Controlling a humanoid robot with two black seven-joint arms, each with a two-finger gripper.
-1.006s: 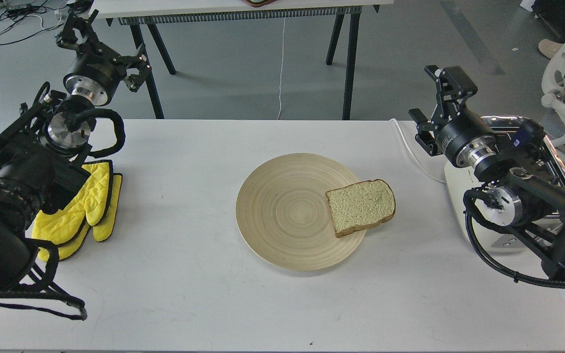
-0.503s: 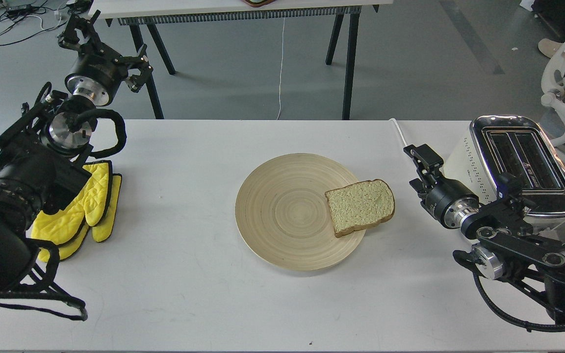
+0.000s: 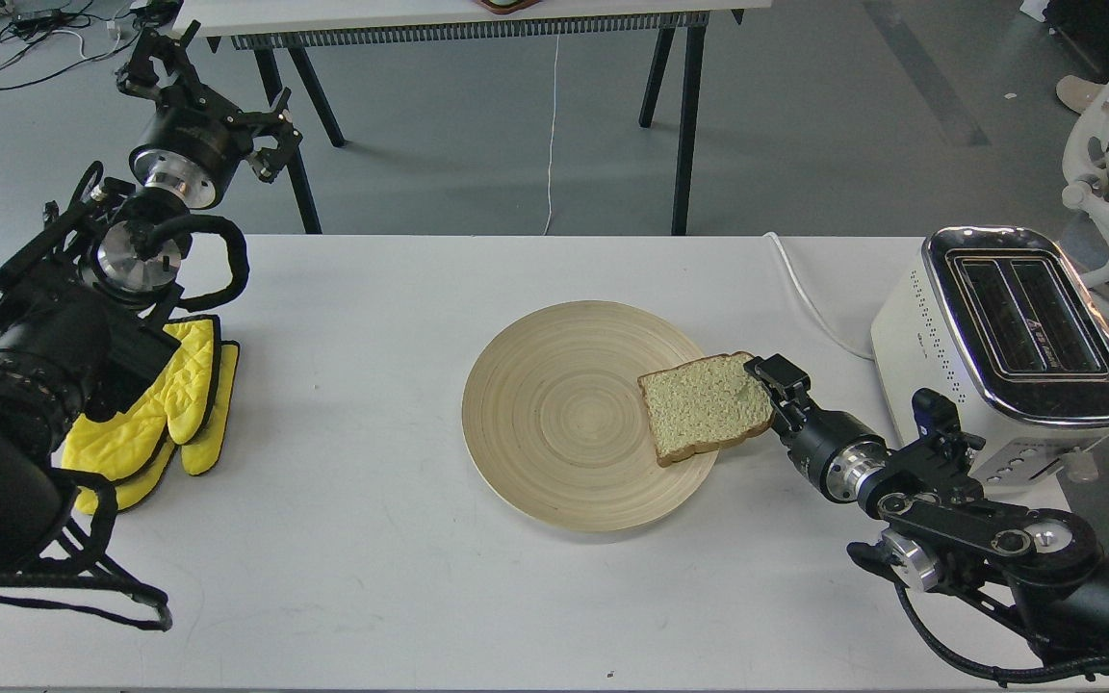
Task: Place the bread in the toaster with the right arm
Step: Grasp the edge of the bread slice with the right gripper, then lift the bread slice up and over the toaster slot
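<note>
A slice of bread (image 3: pixel 704 406) lies flat on the right side of a round wooden plate (image 3: pixel 535 404), its right edge overhanging the rim. My right gripper (image 3: pixel 774 385) comes in low from the right and sits at the bread's right edge, with one finger (image 3: pixel 772 372) showing over the crust. The other finger is hidden, so I cannot tell whether the gripper grips. A white and chrome toaster (image 3: pixel 1007 337) with two empty slots stands at the table's right edge. My left gripper (image 3: pixel 213 96) is open and empty, raised beyond the table's far left.
Yellow oven mitts (image 3: pixel 174 404) lie at the table's left side under my left arm. The toaster's white cord (image 3: pixel 810 294) runs across the table's far right. A second table's black legs (image 3: pixel 680 125) stand behind, and a white chair (image 3: pixel 1108 173) beside the toaster.
My right arm has swung down and left from in front of the toaster to the bread's right edge, uncovering the toaster. The bread has not moved. The left arm has barely moved.
</note>
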